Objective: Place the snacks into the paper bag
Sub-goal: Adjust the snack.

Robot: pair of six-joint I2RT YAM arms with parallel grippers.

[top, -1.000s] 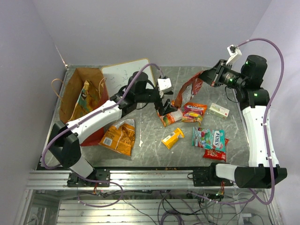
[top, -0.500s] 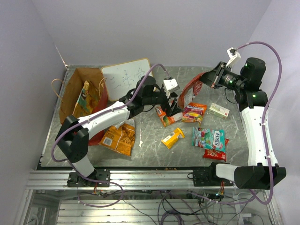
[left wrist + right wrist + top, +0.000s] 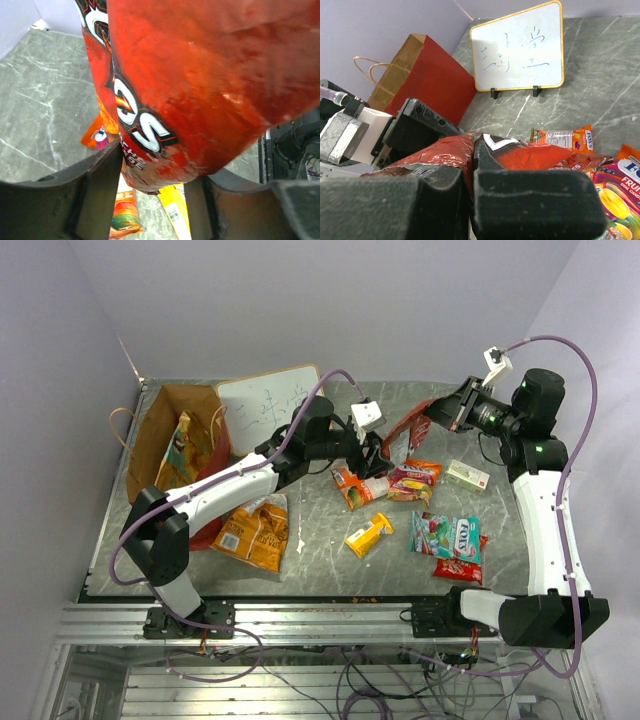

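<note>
The red Doritos bag [image 3: 407, 428] [image 3: 200, 75] [image 3: 580, 150] hangs above the table's middle. My right gripper [image 3: 445, 413] [image 3: 472, 175] is shut on its upper edge. My left gripper [image 3: 384, 448] [image 3: 160, 165] is closing on the bag's lower end, with a finger against each side. The paper bag [image 3: 160, 435] [image 3: 432, 80], red outside and brown inside, is at the far left with one packet [image 3: 181, 455] in it. Other snacks lie on the table: an orange chip bag [image 3: 255, 530], a yellow pack [image 3: 368, 535], a teal-white candy bag [image 3: 447, 535] and an orange pack [image 3: 360, 487].
A white framed board [image 3: 270, 400] [image 3: 520, 47] stands at the back, right of the paper bag. A small white box [image 3: 468, 475] lies at the right, and a colourful fruit candy bag [image 3: 413, 478] and a red pack [image 3: 460, 568] lie nearby.
My left gripper has moved from the orange pack toward the right and begun closing its jaws on the Doritos bag's lower end. The right gripper has kept hold and drifted slightly.
</note>
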